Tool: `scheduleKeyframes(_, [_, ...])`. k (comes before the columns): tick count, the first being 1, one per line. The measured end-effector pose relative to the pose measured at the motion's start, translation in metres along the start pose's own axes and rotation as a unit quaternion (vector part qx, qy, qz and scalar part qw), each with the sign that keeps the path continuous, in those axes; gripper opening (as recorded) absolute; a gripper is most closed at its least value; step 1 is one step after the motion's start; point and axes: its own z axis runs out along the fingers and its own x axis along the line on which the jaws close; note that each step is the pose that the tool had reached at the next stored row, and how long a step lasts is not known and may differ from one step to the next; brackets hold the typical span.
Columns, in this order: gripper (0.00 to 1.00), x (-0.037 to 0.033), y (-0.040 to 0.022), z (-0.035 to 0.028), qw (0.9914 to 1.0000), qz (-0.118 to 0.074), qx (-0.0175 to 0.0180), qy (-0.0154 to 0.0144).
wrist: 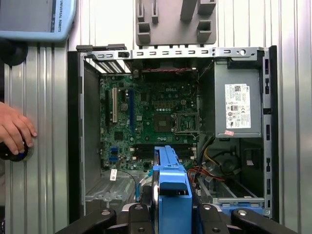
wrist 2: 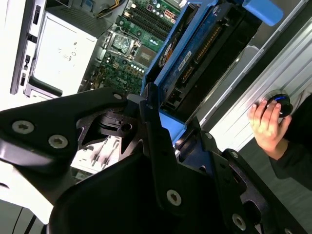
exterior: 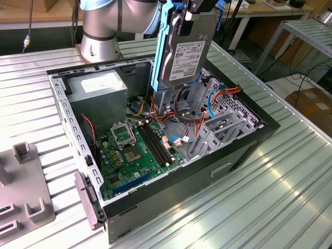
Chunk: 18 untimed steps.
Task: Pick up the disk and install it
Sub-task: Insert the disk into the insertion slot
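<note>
End effector was clamped on the disk, upright at 12 o'clock in the exterior view, above the open computer case on the tabletop.

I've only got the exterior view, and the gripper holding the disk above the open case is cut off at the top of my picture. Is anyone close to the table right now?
Observer: Yes. In both wrist views a person's hand rests on a round black knob on the table beside the case.
Operator: How is the disk gripped?
Observer: In the first wrist view the gripper is closed on the disk, one side on each of its flat faces.
Operator: Anything else on the table?
Observer: A blue-edged screen device lies on the same side of the case as that hand.
</note>
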Motion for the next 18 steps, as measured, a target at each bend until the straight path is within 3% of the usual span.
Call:
scheduleKeyframes(9, [0.37, 0.0026, -0.0064, 0.0006, 1.0, 0.0, 0.0, 0.0026])
scheduleKeyframes(18, [0.37, 0.004, -0.0066, 0.0007, 1.0, 0.0, 0.0001, 0.0027])
